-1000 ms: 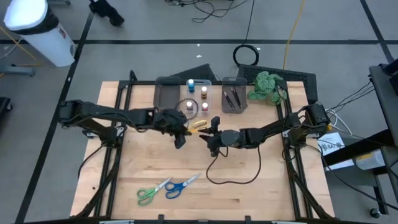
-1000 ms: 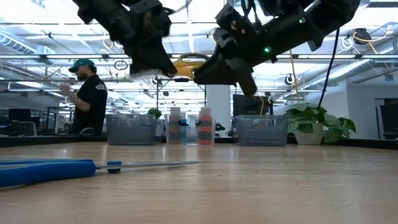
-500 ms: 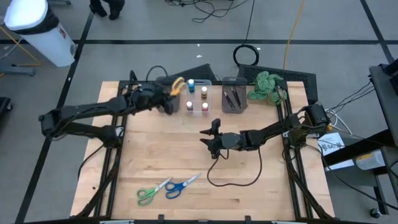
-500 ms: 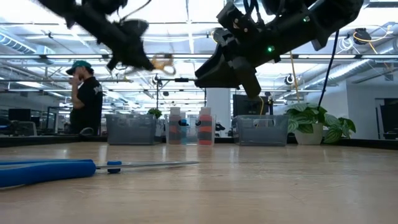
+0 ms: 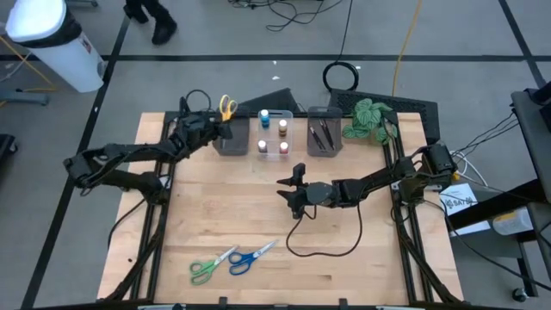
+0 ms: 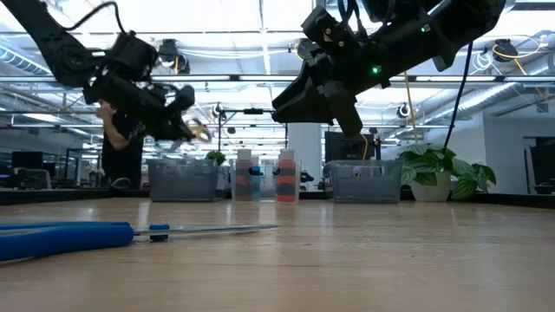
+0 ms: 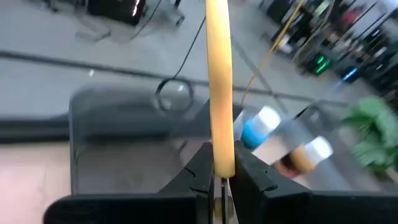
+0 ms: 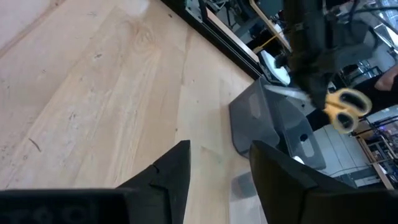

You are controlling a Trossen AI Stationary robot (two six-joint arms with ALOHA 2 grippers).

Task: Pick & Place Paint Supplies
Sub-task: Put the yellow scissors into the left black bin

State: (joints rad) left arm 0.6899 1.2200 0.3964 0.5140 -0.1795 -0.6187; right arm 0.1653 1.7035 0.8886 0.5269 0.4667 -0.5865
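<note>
Left hand [image 5: 222,126] clamped on yellow-handled steel scissors [image 5: 226,107], now carried above grey rectangular plastic bin [image 5: 231,143]; release pending. Right hand [image 5: 292,190] parted, idle mid-surface.

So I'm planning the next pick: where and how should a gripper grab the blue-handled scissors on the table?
Grip the blue-handled scissors at the crossing between handles and blades, coming straight down from above. They lie flat on the table, blades pointing up-right, so the jaws should straddle that narrow middle. Their handle end sits close to the green-handled scissors, so avoid that end.
</note>
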